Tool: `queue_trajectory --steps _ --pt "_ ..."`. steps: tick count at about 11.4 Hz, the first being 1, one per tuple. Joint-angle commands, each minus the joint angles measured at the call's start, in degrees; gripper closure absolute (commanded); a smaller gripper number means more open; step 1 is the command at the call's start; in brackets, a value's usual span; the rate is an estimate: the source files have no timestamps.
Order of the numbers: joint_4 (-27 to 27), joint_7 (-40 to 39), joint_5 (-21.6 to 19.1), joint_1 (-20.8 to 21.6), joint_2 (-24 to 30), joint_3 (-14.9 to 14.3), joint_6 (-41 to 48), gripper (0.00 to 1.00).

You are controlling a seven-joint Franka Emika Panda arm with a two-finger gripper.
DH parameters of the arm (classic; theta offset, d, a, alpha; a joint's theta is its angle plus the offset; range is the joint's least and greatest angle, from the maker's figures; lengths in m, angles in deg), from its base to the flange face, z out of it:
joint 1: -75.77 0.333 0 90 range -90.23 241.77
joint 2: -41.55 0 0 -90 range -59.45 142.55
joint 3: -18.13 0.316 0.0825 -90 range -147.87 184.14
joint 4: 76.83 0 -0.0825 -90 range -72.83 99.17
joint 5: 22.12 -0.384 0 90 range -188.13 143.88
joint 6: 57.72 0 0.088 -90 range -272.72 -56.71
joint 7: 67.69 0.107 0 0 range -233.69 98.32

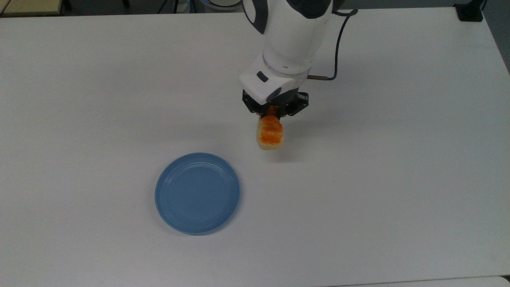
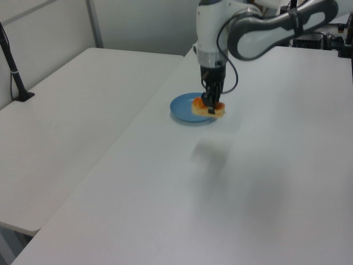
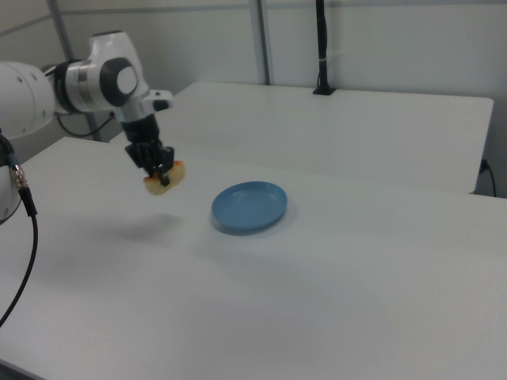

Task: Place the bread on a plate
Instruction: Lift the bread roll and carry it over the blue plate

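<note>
Orange-brown on top and pale cream on its sides, the bread [image 1: 270,134] is clamped across its middle between the fingers of my gripper [image 1: 272,113] and hangs in the air above the white table [image 1: 398,159], with its soft shadow lying on the surface under it. Blue and round, the plate [image 1: 197,193] lies flat on the table with nothing in it, well apart from the bread, toward the top view's lower left. From the right view I see the bread [image 3: 164,177] raised clear of the table, to the right view's left of the plate [image 3: 249,207].
</note>
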Motion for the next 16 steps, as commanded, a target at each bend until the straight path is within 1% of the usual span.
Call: queue_trajectory --steps 1,3,5,6,8,10,12,14,16 --pt "-5.7 -6.2 -2.1 -4.3 0.1 -0.1 5.4 0.67" --pt "-9.6 -7.4 -1.9 -6.7 -2.0 -0.2 4.9 0.67" --pt "-13.1 -7.6 -1.6 -7.4 -4.5 -0.4 4.3 0.67" --pt "-13.4 -7.6 -1.6 -8.3 -4.9 -0.4 2.6 0.67" --pt "-13.4 -7.5 -1.4 -8.6 -6.8 -0.8 -2.0 0.67" --pt "-13.4 -7.4 -1.3 -8.8 -8.6 -2.9 -7.2 0.67" --pt "-14.6 -7.3 -1.0 -8.7 -11.6 -4.1 -9.1 0.67" --pt "-14.6 -7.2 1.0 -8.7 -13.9 -4.1 -10.9 0.67" --pt "-14.6 -7.1 1.4 -8.7 -15.5 -4.1 -11.6 0.67"
